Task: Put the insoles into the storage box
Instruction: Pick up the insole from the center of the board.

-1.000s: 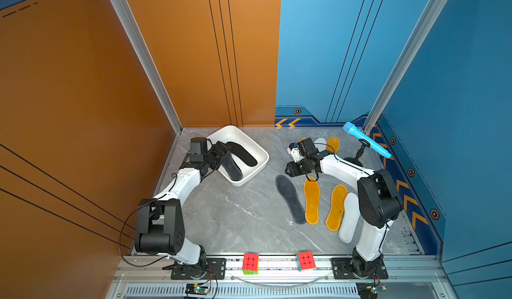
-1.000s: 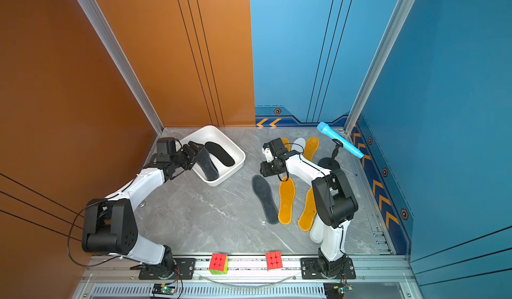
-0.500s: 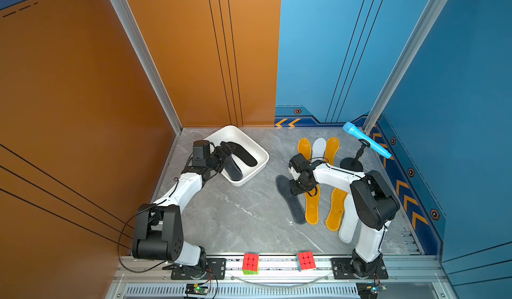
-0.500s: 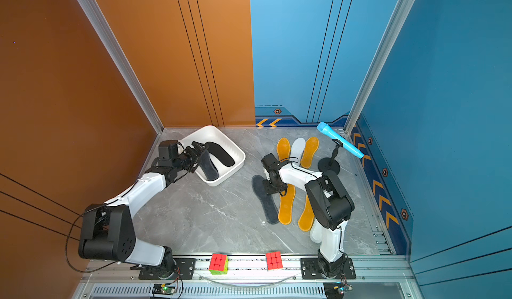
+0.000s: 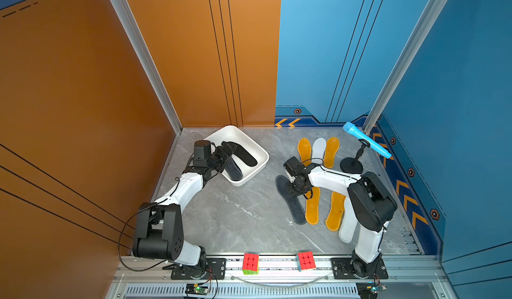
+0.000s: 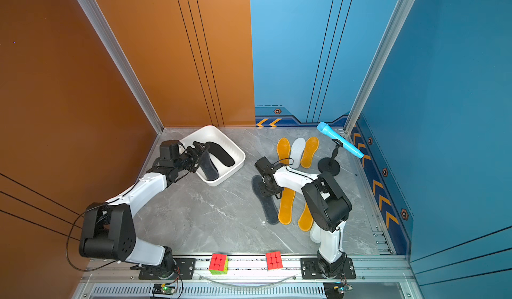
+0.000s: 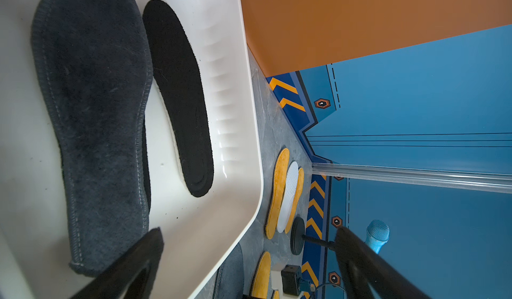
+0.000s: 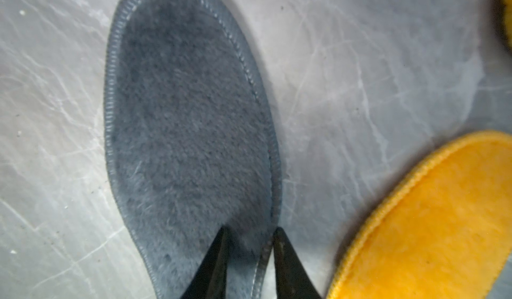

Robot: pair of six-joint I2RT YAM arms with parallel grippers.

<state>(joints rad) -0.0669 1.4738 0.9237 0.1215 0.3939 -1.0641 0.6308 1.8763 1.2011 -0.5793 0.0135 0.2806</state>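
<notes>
Now lowered, right jaws have narrowed onto the dark grey insole (image 8: 188,117); left jaws gape

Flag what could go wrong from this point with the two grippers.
1. The right gripper pinches only the stitched edge of the dark grey insole; it may slip out on lifting.
2. The orange insole lies close beside it and could get dragged.
3. The open left gripper hangs at the storage box rim; a finger might catch the boxed grey insole.
</notes>
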